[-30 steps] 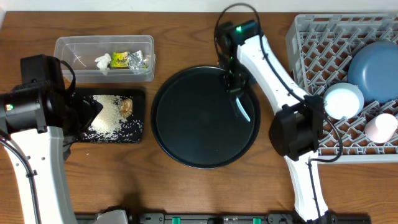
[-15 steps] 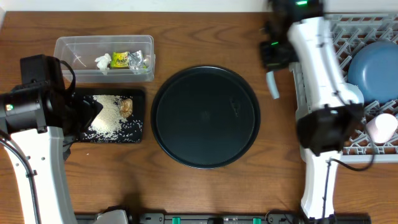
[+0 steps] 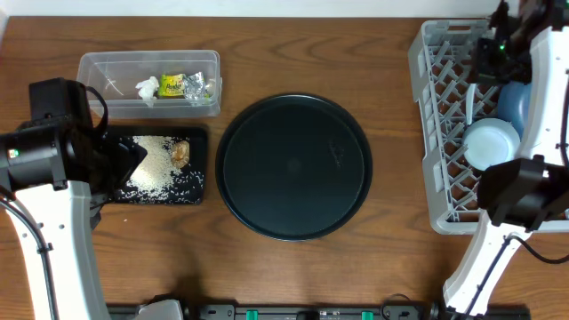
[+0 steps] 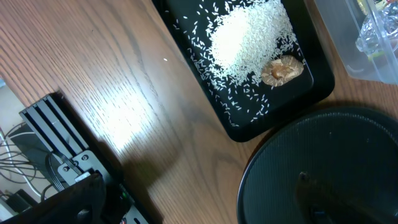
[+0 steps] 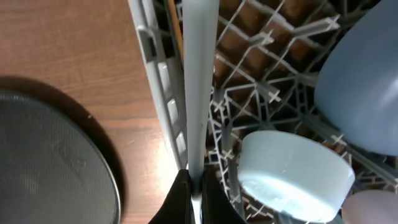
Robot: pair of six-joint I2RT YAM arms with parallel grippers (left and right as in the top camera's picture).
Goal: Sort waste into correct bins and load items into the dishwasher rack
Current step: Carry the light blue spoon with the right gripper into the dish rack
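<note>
Right wrist: stick point(image 5: 200, 81) reaches the rack point(image 5: 163, 93).
Right fingers point(image 5: 179, 200) pinch it, ready for loading; left fingers point(image 4: 78, 198) gape empty.

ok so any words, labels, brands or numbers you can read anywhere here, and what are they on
No text here is readable.
The yellow-green wrapper in the clear tub shows some markings, but they are too small and blurred to read.
The dishwasher rack, the round black tray and the shallow black tray show no lettering.
</note>
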